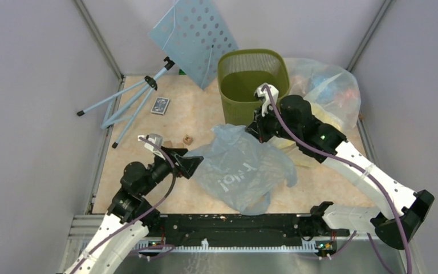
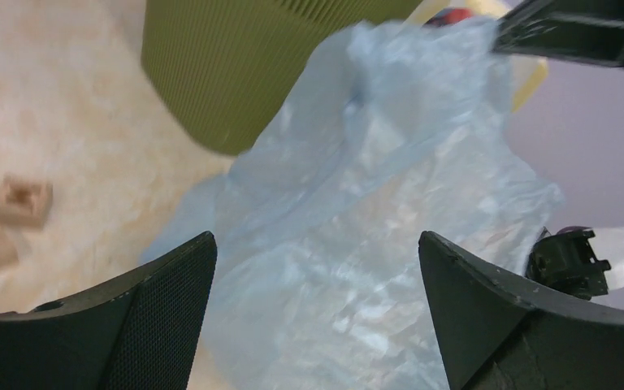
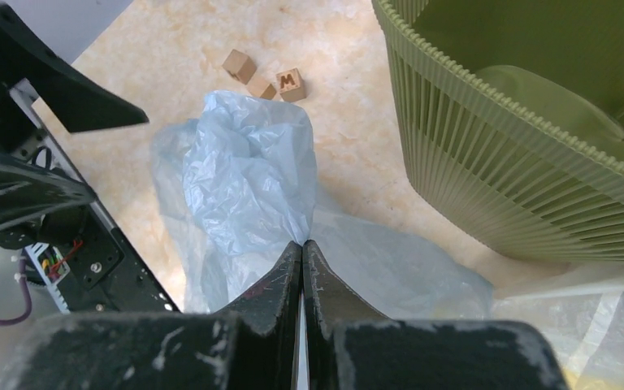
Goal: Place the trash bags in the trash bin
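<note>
The trash bag (image 1: 239, 168), pale blue crinkly film with white lettering, hangs from my right gripper over the table in front of the olive-green trash bin (image 1: 254, 80). My right gripper (image 1: 258, 127) is shut on the bag's far edge, just in front of the bin wall. In the right wrist view the film (image 3: 244, 175) rises in a peak to the closed tips (image 3: 302, 244), with the bin (image 3: 528, 154) to the right. My left gripper (image 1: 191, 162) stands wide open at the bag's left edge. In the left wrist view the bag (image 2: 357, 219) fills the space ahead of the gripper (image 2: 317, 244), and the bin (image 2: 227, 65) stands behind it.
A clear-yellowish bag with colourful contents (image 1: 331, 91) sits right of the bin. A light-blue perforated panel (image 1: 197, 37) leans at the back, with a blue tripod (image 1: 131, 103) and a card box (image 1: 160, 105) to the left. Small wooden blocks (image 1: 188, 138) (image 3: 291, 81) lie near the trash bag.
</note>
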Robot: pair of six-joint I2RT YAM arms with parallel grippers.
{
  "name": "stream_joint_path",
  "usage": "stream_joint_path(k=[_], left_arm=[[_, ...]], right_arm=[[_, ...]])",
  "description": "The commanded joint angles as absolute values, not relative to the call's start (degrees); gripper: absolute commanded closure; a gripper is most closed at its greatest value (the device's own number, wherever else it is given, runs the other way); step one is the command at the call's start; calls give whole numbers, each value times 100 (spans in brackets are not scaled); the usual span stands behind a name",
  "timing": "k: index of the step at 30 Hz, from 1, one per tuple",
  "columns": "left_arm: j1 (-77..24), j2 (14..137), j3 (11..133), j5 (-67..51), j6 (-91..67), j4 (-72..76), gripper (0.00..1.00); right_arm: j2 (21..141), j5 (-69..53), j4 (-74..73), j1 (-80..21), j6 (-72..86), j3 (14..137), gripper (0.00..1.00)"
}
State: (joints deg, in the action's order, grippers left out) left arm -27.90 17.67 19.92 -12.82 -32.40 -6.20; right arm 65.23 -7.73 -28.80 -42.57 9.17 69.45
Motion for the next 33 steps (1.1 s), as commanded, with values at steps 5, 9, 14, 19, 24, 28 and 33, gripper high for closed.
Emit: stream_joint_path(k=[5, 9, 14, 19, 24, 28, 33], left_arm=[[-2794, 3034, 3060, -2614, -1794, 260, 8], [-2801, 3862, 3318, -3173, -1699, 442, 12], [-2815, 4277, 3277, -3293, -1715, 919, 14], [-2867, 4666, 3223, -3865, -1940, 1538, 32], [-2903, 4921, 3400, -4199, -2048, 1870, 73], [-2962, 5210, 3741, -4536, -2455, 2431, 100], [-3077, 5754, 4778, -4432, -2613, 2380, 100]], right_arm=[[6477, -1072, -2742, -4212, 991, 7199, 100], [6456, -1097, -2767, -4218, 1013, 7281, 100], [6428, -1124, -2829, -4219, 1045, 7345, 100], [6373, -1125, -2862, -4218, 1060, 7426, 100], [6317, -1160, -3124, -4219, 1063, 7718, 100], [6242, -1003, -3462, -4218, 1028, 8154, 100], [6341, -641, -4104, -4223, 696, 9036, 100]])
